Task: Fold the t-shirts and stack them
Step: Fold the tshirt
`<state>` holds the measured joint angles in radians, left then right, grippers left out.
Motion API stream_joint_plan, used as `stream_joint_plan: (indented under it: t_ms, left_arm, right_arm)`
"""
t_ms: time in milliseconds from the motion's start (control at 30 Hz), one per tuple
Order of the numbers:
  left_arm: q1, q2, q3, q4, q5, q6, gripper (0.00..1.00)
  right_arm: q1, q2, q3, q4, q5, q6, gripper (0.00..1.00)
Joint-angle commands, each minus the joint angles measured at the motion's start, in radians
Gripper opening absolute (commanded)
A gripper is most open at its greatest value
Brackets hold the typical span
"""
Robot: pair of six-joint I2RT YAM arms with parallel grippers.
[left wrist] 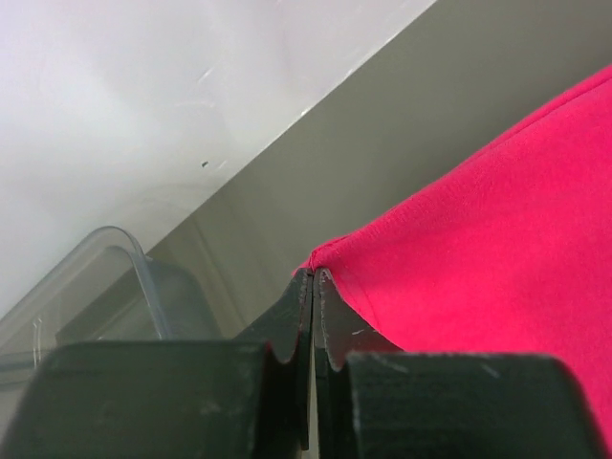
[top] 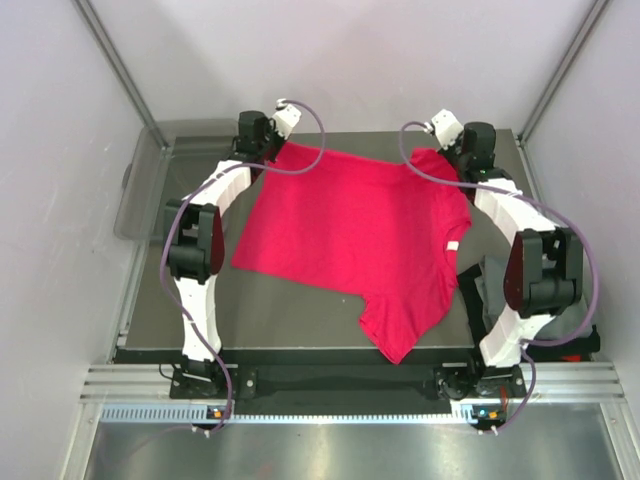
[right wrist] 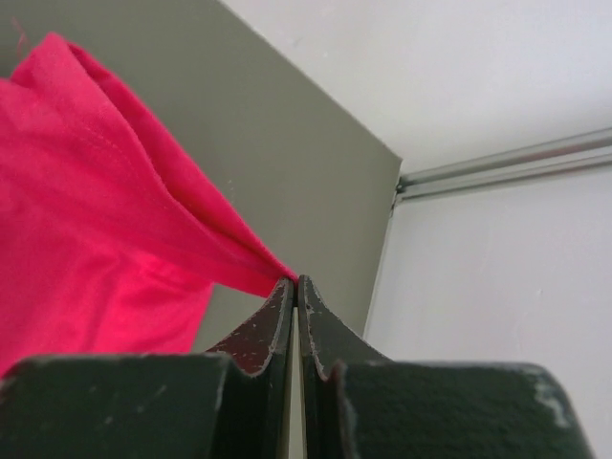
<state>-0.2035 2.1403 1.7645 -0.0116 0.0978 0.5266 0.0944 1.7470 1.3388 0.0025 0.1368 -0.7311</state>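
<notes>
My left fingers [left wrist: 287,330] pinched tight on one far corner of the red t-shirt [top: 360,235], my right fingers [right wrist: 263,330] clamped on the other, grey table [top: 290,310] beneath, shirt spread across it, clear bin [top: 140,195] at its left edge, small white tag [top: 452,246] near the shirt's right edge

Red t-shirt [top: 360,240] blankets the middle of the bench [top: 290,315]; bare surface at near left corner; clear bin [top: 140,195] beside far left corner.
</notes>
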Motion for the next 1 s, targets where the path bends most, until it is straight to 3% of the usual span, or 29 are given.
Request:
stream_joint_plan:
  t_ms: [0, 967]
  left_arm:
    - [0.018, -0.036, -0.005, 0.035, 0.031, -0.007, 0.0]
    - [0.058, -0.091, -0.177, 0.114, 0.094, -0.004, 0.0]
  right_arm:
    - [0.013, -0.099, -0.052, 0.007, -0.02, 0.035, 0.0]
    - [0.094, -0.452, -0.432, -0.096, -0.052, 0.16, 0.0]
